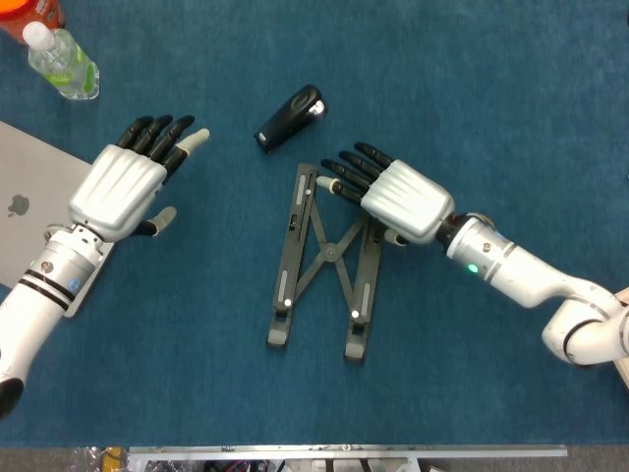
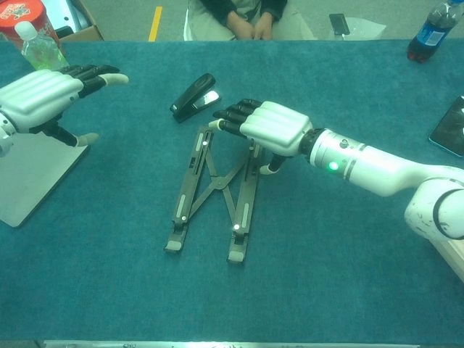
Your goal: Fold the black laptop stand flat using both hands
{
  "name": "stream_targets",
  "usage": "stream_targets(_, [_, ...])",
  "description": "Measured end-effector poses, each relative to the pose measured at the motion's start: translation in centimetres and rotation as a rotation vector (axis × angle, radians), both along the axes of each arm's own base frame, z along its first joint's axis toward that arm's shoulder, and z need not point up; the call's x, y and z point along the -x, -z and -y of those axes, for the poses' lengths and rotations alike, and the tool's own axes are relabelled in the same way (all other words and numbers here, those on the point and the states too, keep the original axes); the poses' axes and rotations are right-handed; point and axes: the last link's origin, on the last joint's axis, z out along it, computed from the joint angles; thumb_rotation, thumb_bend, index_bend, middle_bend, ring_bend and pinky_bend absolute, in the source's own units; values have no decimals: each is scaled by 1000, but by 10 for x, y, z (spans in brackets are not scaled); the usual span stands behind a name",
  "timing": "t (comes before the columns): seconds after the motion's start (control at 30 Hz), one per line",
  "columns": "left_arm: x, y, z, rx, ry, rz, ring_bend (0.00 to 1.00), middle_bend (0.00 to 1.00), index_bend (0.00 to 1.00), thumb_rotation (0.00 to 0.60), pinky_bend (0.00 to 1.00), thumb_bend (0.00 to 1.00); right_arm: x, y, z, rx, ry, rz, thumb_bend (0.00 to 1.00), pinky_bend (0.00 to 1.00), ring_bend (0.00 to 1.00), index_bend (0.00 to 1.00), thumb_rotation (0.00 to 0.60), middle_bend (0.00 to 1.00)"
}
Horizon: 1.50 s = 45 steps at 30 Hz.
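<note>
The black laptop stand [image 1: 319, 261] [image 2: 210, 192] lies on the blue cloth at mid-table, two long bars joined by crossed struts, still spread a little apart. My right hand [image 1: 385, 195] [image 2: 262, 127] rests palm down on the stand's far end, fingers stretched over the top of both bars and gripping nothing. My left hand [image 1: 126, 187] [image 2: 45, 93] hovers far to the left with fingers apart, well away from the stand and holding nothing.
A black stapler [image 1: 290, 118] [image 2: 193, 97] lies just beyond the stand. A grey laptop [image 1: 25, 211] sits at the left edge, under my left wrist. A clear bottle [image 1: 61, 61] stands far left. A dark phone [image 2: 451, 127] and cola bottle [image 2: 428, 32] are at right.
</note>
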Motion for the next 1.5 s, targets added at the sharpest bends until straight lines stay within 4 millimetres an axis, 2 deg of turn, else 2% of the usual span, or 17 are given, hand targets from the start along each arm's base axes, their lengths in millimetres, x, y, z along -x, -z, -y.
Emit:
stream_targets(0.27, [-3, 12, -1, 38, 15, -2, 0, 0, 0, 600, 73, 293, 5, -8, -8, 6, 5, 23, 118, 78, 0, 0, 600, 6])
stream_targets(0.5, [-16, 35, 0, 102, 38, 11, 0, 0, 0, 600, 74, 293, 10, -11, -24, -11, -19, 38, 117, 78, 0, 0, 600, 6])
stream_targets(0.77, [-32, 60, 0, 154, 39, 53, 0, 0, 0, 600, 74, 293, 17, -13, -33, 1, -21, 73, 118, 70, 0, 0, 600, 6])
stream_targets(1.1, [-45, 88, -3, 191, 28, 88, 0, 0, 0, 600, 74, 293, 26, -4, -34, 6, 8, 107, 117, 54, 0, 0, 600, 0])
stream_targets(1.5, [-48, 101, -4, 230, -3, 105, 0, 0, 0, 600, 74, 293, 15, 13, -34, -16, 7, 122, 118, 54, 0, 0, 600, 0])
